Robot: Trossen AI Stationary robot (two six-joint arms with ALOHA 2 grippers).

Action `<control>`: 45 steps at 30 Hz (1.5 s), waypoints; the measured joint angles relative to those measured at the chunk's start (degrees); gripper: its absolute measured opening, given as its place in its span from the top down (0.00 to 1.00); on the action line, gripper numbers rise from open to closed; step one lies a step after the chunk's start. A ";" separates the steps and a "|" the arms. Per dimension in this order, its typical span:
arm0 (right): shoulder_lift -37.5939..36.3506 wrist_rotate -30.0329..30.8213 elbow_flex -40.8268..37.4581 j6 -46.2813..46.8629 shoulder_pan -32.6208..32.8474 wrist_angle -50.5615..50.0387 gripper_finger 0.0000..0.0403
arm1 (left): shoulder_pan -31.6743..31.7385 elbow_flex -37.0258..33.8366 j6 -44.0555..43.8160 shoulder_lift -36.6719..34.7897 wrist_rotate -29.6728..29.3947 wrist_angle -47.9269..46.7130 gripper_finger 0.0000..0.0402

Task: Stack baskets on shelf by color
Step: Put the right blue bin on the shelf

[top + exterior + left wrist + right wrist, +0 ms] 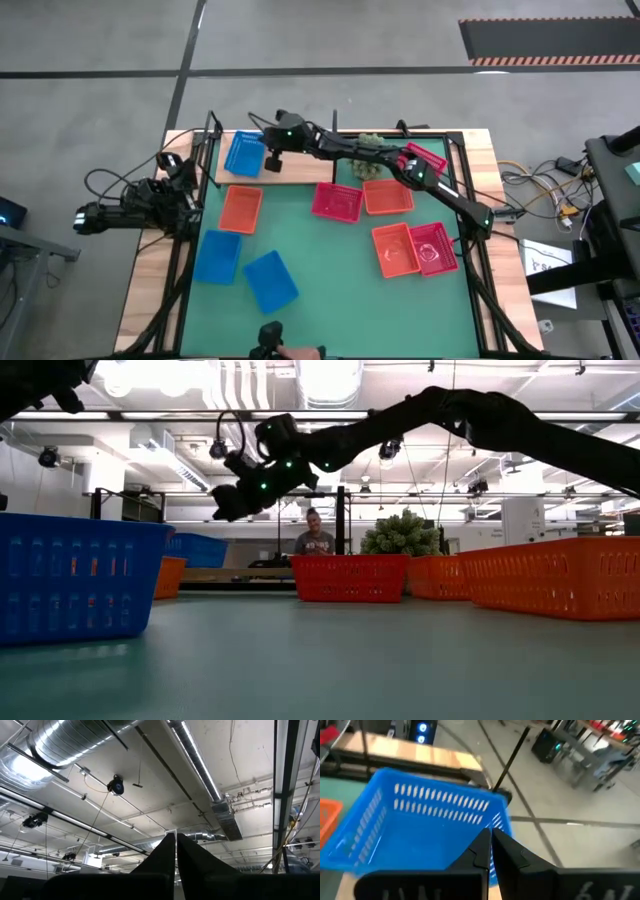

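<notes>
Stacking has barely begun: only one blue perforated plastic basket (244, 154) sits on the light wooden shelf board (300, 172) at its left end, and nothing is nested in it as far as the high view shows. The right gripper (272, 160) reaches across the far side of the table and hovers at this basket's right edge; the right wrist view shows its jaws closed together and empty just above the near rim of the blue basket (427, 825), so it looks released, not held. Left to do, by my judgement: two more blue baskets (217, 256) and (270, 281) on the green mat (330, 300), three orange ones, (241, 208), (387, 195), (396, 249), and three red-pink ones, (336, 202), (433, 247), (426, 158). The spiky green ball plant (366, 155) stands just beside the shelf's right end, under the right arm, and could crowd that slot. The left gripper (175, 851) is parked off the table's left side, jaws pressed shut, pointing at the ceiling. A person (315, 538) sits in the room beyond.
</notes>
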 joint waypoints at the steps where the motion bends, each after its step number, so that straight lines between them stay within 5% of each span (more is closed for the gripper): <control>1: -0.41 0.07 0.18 0.33 -0.04 -1.58 0.98 | -0.02 0.00 0.00 0.00 0.01 0.00 1.00; 8: -4.91 -1.19 0.45 2.83 -0.01 -16.94 0.98 | -0.02 -0.02 -0.05 0.00 -0.12 -0.35 1.00; 15: 0.05 -4.23 -0.26 9.06 -0.43 -11.90 0.98 | -0.04 -0.04 -0.90 0.09 0.02 -3.54 1.00; 19: -0.04 1.42 0.09 10.10 -0.19 -9.70 0.98 | -0.04 -0.07 -9.91 0.78 0.35 -3.93 1.00; 26: -0.52 1.14 0.05 5.98 -0.18 -13.29 0.98 | -0.04 -0.09 -20.09 3.18 0.36 -5.16 1.00; 33: -7.59 -1.41 0.09 -1.14 1.13 -24.73 0.98 | -0.02 0.42 -34.71 12.36 -7.70 -11.44 1.00; 45: -23.72 -5.34 -0.48 -5.09 5.81 -54.28 0.98 | -0.02 13.07 -45.27 33.50 -10.56 -21.87 1.00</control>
